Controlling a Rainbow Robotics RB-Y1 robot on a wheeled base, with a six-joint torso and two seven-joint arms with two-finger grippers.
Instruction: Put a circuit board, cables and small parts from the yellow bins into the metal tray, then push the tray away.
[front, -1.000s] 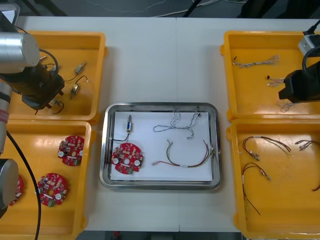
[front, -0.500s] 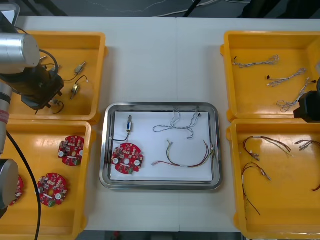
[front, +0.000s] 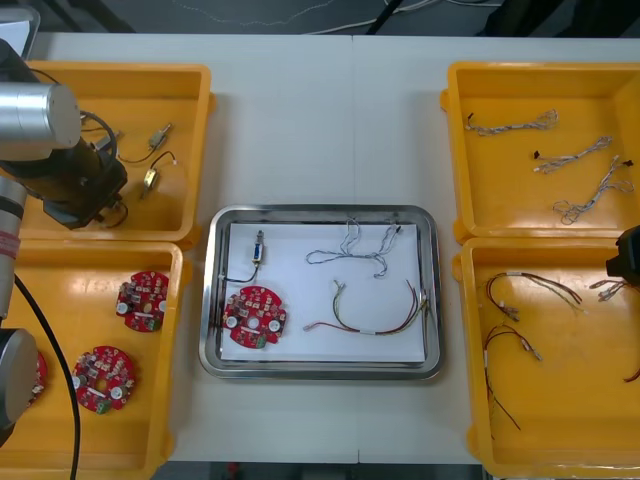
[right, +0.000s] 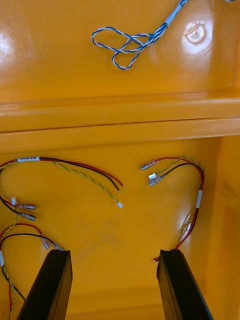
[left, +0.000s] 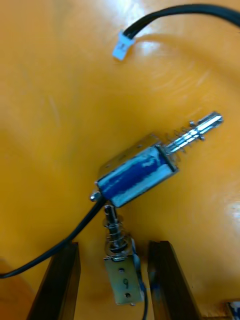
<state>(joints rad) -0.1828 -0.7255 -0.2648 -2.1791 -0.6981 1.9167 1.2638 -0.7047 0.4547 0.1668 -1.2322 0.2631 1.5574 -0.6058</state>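
My left gripper is low in the far left yellow bin. In the left wrist view it is open, with a small metal part between its fingers and a blue-bodied one just beyond. My right gripper hangs over the near right bin. It stands open above red and yellow cables. The metal tray, white inside, holds a circuit board, a small metal part, a blue and white cable and a red and yellow cable.
The near left bin holds more circuit boards. Blue and white cables lie in the far right bin. More small metal parts lie beside my left gripper. A black cable crosses that bin's floor.
My right gripper has moved from the far right bin towards the near side, over the near right bin. My left gripper has hardly moved.
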